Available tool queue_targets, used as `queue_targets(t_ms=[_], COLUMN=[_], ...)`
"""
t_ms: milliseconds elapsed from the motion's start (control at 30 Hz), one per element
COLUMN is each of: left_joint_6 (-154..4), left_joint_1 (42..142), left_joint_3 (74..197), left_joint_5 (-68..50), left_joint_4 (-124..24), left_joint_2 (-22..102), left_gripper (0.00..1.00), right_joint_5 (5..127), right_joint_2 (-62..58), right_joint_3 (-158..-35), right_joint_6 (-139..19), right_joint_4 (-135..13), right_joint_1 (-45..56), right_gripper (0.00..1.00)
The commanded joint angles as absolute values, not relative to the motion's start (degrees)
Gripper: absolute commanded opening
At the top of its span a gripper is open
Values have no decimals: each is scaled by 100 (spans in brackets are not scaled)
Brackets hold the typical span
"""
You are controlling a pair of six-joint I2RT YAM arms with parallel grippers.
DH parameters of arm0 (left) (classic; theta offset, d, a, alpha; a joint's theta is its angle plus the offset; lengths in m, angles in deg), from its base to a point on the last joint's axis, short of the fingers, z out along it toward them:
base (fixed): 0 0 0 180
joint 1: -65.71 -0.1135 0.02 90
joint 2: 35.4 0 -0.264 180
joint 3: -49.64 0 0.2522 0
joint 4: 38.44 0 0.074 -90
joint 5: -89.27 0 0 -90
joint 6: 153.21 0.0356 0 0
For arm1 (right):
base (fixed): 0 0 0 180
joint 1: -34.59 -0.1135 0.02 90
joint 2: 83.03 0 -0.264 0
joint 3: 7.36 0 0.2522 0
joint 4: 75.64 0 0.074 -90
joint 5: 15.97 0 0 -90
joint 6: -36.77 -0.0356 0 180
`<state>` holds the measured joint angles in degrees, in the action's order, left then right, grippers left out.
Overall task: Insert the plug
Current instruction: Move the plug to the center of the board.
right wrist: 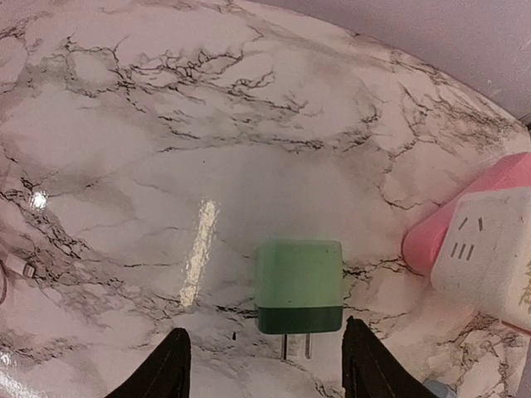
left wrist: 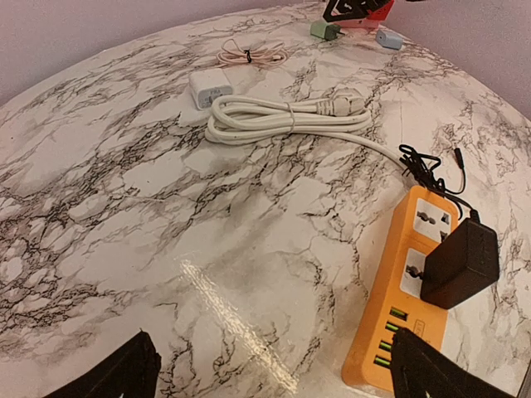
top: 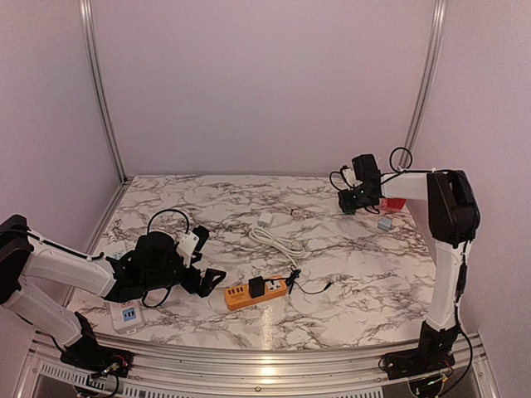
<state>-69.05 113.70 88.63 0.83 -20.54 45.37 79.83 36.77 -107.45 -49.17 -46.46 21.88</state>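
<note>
A green plug (right wrist: 299, 284) lies flat on the marble, its two prongs pointing back at my right gripper (right wrist: 267, 348). That gripper is open; its fingers stand either side of the prongs without touching the plug. The left wrist view shows the same plug (left wrist: 325, 31) at the far edge. An orange power strip (top: 249, 292) lies near the front, with a black adapter (left wrist: 460, 264) plugged into its middle socket. My left gripper (left wrist: 274, 356) hovers open and empty just left of the strip (left wrist: 390, 323).
A coiled white cord (left wrist: 282, 116), a white charger (left wrist: 207, 87) and a thin pink cable (left wrist: 249, 56) lie mid-table. A pink box (right wrist: 440, 228) with a white socket cube (right wrist: 489, 249) sits right of the plug. A white strip (top: 127, 315) lies front left.
</note>
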Motion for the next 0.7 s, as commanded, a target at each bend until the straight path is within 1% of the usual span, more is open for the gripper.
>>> queue_targets(t_ms=[0, 333, 533, 667], left_joint_6=[-6936, -6945, -6945, -6945], left_joint_1=[11343, 11342, 11339, 11342], left_joint_3=[8792, 8801, 8783, 8791], left_joint_5=[111, 102, 118, 129], left_joint_4=[-1939, -1940, -1942, -1941], left_joint_2=[4447, 4470, 4459, 4486], left_gripper=[99, 99, 99, 99], right_joint_5=[7774, 7253, 7160, 6788], right_joint_2=[3698, 4033, 4274, 4420], right_joint_3=[-10934, -11019, -11161, -11292], right_joint_6=[-5166, -5284, -5282, -5220], right_joint_4=[-4917, -5007, -5015, -5008], right_joint_1=[2283, 2559, 2562, 2563], right_gripper=[57, 56, 56, 54])
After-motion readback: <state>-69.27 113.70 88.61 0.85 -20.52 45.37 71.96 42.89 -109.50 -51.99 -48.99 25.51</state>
